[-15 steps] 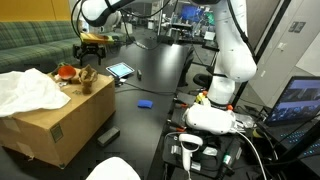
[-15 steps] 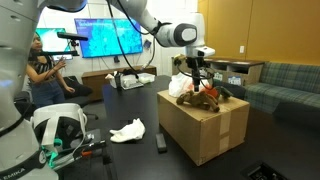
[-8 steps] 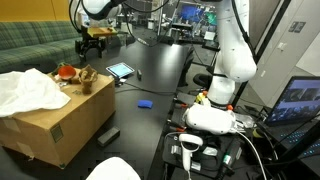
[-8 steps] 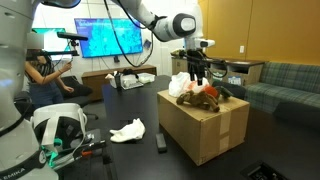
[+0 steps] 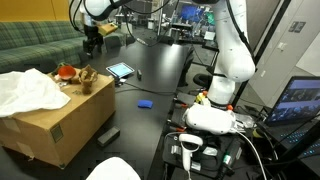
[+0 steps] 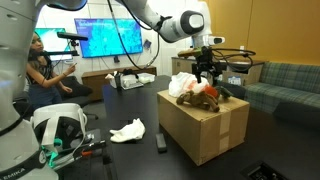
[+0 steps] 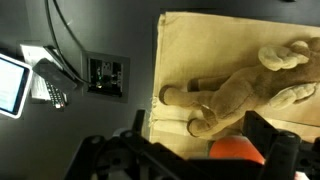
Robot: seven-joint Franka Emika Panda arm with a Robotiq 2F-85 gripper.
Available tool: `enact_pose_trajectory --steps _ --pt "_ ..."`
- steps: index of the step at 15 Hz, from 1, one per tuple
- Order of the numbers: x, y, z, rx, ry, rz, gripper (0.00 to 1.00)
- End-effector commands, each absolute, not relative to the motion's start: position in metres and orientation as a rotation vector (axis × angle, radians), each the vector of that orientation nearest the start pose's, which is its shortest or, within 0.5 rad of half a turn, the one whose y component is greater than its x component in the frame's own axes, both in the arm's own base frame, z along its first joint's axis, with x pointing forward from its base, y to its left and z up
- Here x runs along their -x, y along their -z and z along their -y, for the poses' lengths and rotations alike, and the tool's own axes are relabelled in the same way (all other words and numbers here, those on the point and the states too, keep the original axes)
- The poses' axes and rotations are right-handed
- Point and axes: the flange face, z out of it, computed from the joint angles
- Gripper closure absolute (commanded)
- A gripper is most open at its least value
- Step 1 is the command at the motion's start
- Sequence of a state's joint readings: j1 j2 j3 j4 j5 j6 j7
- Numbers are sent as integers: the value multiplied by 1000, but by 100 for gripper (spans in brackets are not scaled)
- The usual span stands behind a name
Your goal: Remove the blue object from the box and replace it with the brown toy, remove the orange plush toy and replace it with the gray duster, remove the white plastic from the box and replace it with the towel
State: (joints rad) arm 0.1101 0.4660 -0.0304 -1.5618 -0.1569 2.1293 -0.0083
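Claw (image 6: 207,72) spread, empty, above box (image 6: 205,130) | brown toy (image 7: 240,85) lying on box top, orange plush toy (image 7: 238,150) just beside | blue object (image 5: 144,102) on desk (image 5: 160,75)

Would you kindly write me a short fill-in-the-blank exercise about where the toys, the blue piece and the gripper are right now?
1. The small flat bright-blue rectangular piece lies on the black ____.
2. The tan-brown lumpy soft toy lies on top of the large brown cardboard box, next to a plush toy coloured ____.
3. The gripper hangs above the toys with its jaws ____.

Missing words: table; orange; open.
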Motion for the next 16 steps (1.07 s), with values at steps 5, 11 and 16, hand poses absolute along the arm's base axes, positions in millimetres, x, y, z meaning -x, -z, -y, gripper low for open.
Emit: enact_pose_trajectory --steps 5,11,16 --pt "-729 -391 -54 3220 206 771 0" --pt "-749 -388 -85 3181 180 722 0" --pt "-763 -373 -106 3139 150 690 0"
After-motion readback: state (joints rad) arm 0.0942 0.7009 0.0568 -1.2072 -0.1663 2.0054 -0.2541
